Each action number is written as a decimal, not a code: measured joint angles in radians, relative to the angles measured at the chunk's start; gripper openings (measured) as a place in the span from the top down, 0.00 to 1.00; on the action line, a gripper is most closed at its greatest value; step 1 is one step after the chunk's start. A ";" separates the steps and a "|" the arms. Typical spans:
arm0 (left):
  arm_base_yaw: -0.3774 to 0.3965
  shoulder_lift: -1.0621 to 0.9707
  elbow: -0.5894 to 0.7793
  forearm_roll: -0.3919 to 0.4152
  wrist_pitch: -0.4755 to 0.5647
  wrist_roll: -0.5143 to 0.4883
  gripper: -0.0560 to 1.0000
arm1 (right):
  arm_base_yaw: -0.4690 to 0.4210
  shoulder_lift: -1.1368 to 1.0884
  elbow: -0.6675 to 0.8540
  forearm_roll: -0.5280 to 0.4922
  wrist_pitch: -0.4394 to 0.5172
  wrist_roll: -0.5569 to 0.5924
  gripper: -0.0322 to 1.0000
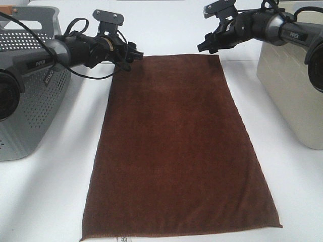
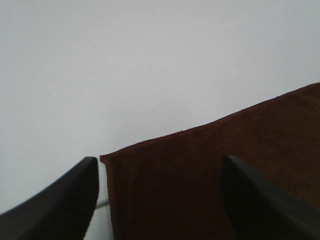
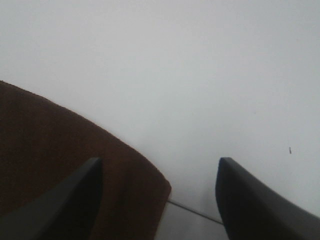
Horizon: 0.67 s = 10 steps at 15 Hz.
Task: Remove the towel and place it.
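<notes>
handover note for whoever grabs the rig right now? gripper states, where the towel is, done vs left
Left gripper: open, holding nothing, over the towel's far left corner.
Right gripper: open, holding nothing, over the far right corner.
Towel: spread flat on the white table, between the grey perforated basket on the left and the beige bin on the right; white tag at its near edge.
Done: towel is out and laid flat, both grips released.
Left: probably just backing the arms away; check whether this spot is the intended place.
</notes>
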 joint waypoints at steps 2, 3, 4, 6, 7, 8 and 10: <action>0.000 -0.002 0.000 -0.001 0.008 0.000 0.25 | 0.000 0.000 0.000 0.000 0.012 0.000 0.32; 0.000 -0.007 0.000 -0.010 0.012 0.000 0.24 | 0.000 0.000 0.000 0.001 0.022 0.000 0.31; 0.000 -0.015 0.000 -0.022 0.011 0.000 0.24 | 0.000 -0.002 0.000 0.013 0.031 0.000 0.31; 0.000 -0.061 0.000 -0.050 0.010 0.000 0.23 | 0.000 -0.036 0.001 0.053 0.081 0.000 0.31; -0.001 -0.083 0.000 -0.052 0.011 0.000 0.23 | 0.000 -0.064 0.001 0.077 0.100 0.000 0.31; -0.003 -0.109 0.000 -0.053 0.011 0.000 0.23 | 0.000 -0.096 0.001 0.112 0.113 0.000 0.31; -0.008 -0.171 0.000 -0.070 0.020 0.000 0.23 | 0.000 -0.178 0.001 0.183 0.145 0.000 0.31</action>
